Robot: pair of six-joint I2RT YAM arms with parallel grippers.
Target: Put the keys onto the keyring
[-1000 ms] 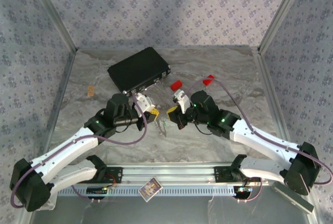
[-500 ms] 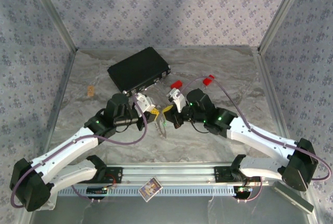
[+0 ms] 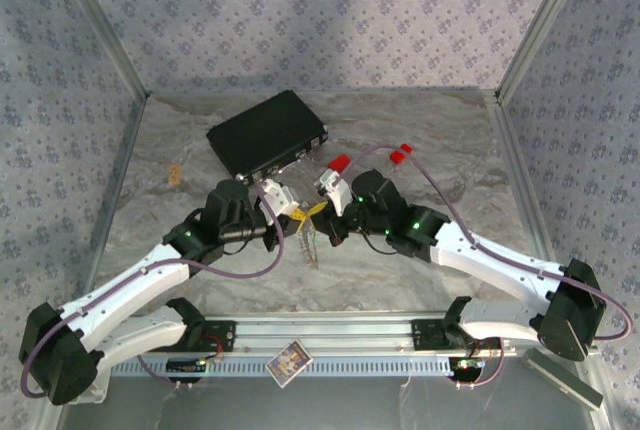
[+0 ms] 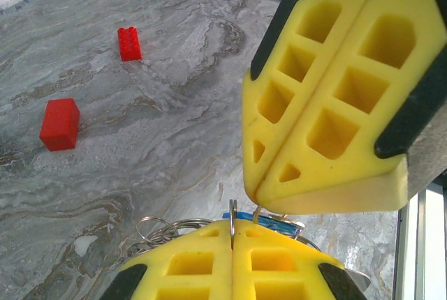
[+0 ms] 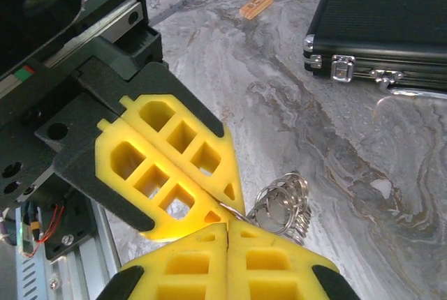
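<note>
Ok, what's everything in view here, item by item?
table: one, grey marble, under everything
case: one, black, far side, left of centre
blocks: two, red, right of the case; second further right
tag: one, tan, left side
keyring: one, silvery loops, hanging mid-table
key: one seen, blue head, beside the keyring
card: one, on front rail
left tool: shut on the keyring
right tool: shut, tip to tip with left

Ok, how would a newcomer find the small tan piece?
Start at the black case at the far middle of the table. To its left, toward the left edge, a small tan block lies alone on bare marble. Unlike the two red blocks right of the case, it is pale orange-brown.
</note>
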